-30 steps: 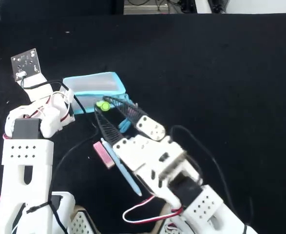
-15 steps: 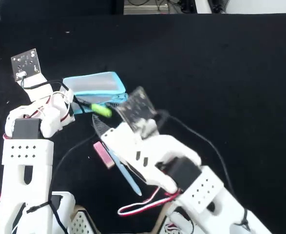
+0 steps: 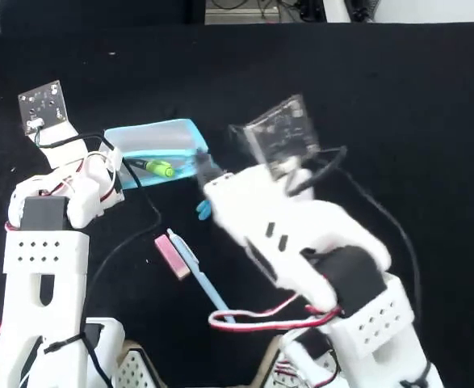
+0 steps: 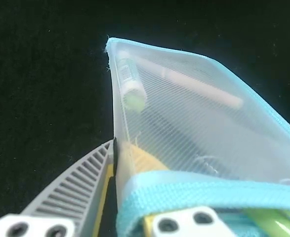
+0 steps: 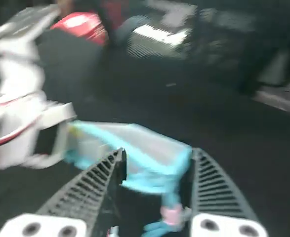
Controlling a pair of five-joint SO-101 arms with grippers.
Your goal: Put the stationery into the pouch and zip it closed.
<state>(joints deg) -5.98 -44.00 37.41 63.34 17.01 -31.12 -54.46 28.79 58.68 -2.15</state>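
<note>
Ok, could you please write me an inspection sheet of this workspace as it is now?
Surface: black table.
Job's things: light blue pouch is open, with a green marker at its opening. The pink eraser and blue pen lie side by side outside it.
Clutter: nothing seen.
Grippers: left gripper is shut on the pouch's edge. Right gripper is open, with fingers on either side of the pouch's end.
Cables: a black cable crosses the table. Red and white wires are at the right arm.
Surroundings: blurred room beyond the table.
</note>
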